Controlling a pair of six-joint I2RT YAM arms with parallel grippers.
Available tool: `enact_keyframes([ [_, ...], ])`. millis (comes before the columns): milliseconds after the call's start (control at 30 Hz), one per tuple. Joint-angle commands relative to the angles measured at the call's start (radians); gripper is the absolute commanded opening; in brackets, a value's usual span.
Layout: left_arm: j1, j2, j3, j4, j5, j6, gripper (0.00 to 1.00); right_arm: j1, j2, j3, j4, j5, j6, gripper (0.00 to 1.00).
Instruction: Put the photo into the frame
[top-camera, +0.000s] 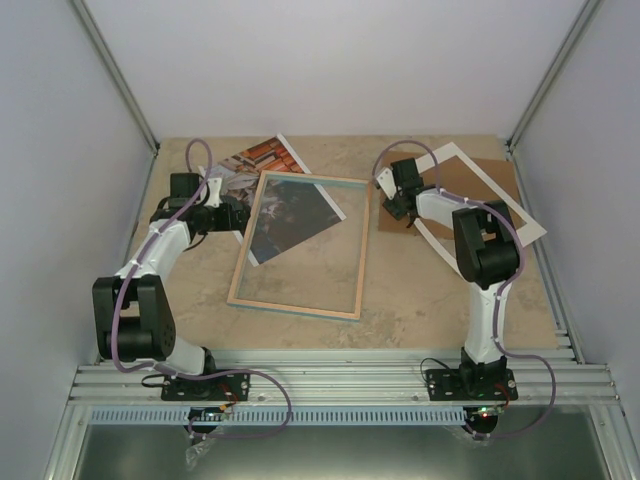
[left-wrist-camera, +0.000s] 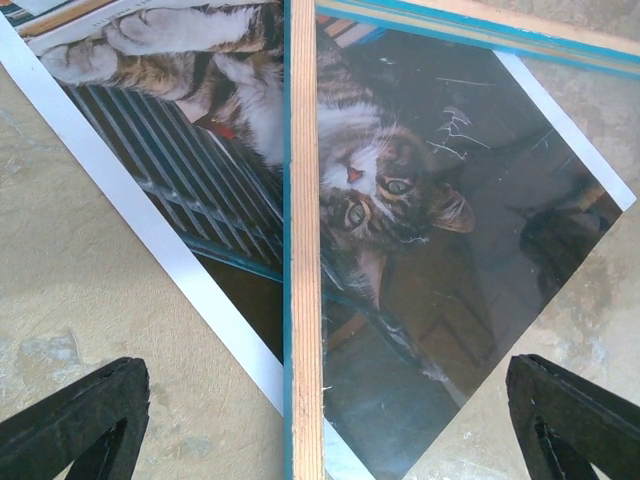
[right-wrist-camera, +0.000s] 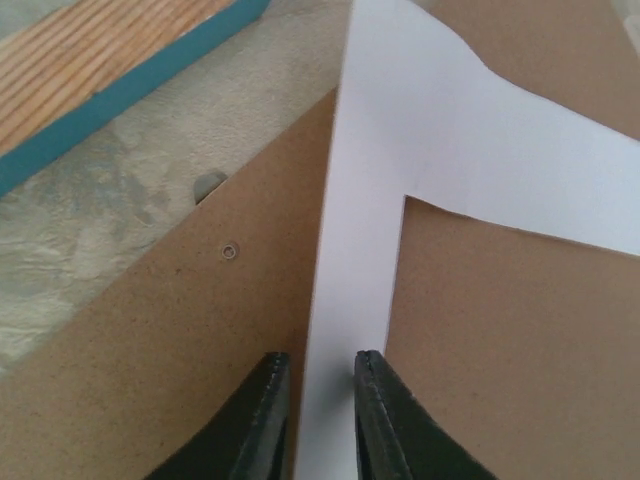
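The photo (top-camera: 262, 158), a white-bordered print of a grey tabby cat, lies flat at the back left with its lower part under the frame's pane. The frame (top-camera: 300, 308) lies flat mid-table, wood side up with turquoise edges. In the left wrist view the frame's wooden rail (left-wrist-camera: 305, 250) crosses over the photo (left-wrist-camera: 180, 170). My left gripper (top-camera: 232, 215) (left-wrist-camera: 325, 365) hovers over that rail, jaws wide open and empty. My right gripper (top-camera: 395, 208) (right-wrist-camera: 320, 358) is low over the white mat board (right-wrist-camera: 370, 200), jaws a narrow gap apart, holding nothing that I can see.
The white mat board (top-camera: 512, 208) lies tilted on the brown backing board (top-camera: 497, 170) (right-wrist-camera: 180, 350) at the back right. A corner of the frame (right-wrist-camera: 120, 70) shows to the left of it. Grey walls and metal posts enclose the table.
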Motion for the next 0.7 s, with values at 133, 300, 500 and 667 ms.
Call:
enact_keyframes([
  [133,-0.003,0.022,0.018,0.025,-0.007,-0.018,0.99,0.014,-0.079,0.012,0.016,0.076,-0.057,0.01],
  [300,-0.003,0.029,0.033,0.022,-0.012,-0.019,0.99,-0.001,-0.234,0.074,-0.073,-0.027,-0.041,0.0],
  [500,-0.003,0.038,0.065,0.032,-0.025,-0.041,0.99,-0.041,-0.428,0.165,-0.162,-0.318,0.022,0.01],
  [667,0.005,0.06,0.135,0.039,-0.063,-0.069,1.0,-0.041,-0.529,0.208,-0.138,-0.675,0.114,0.0],
])
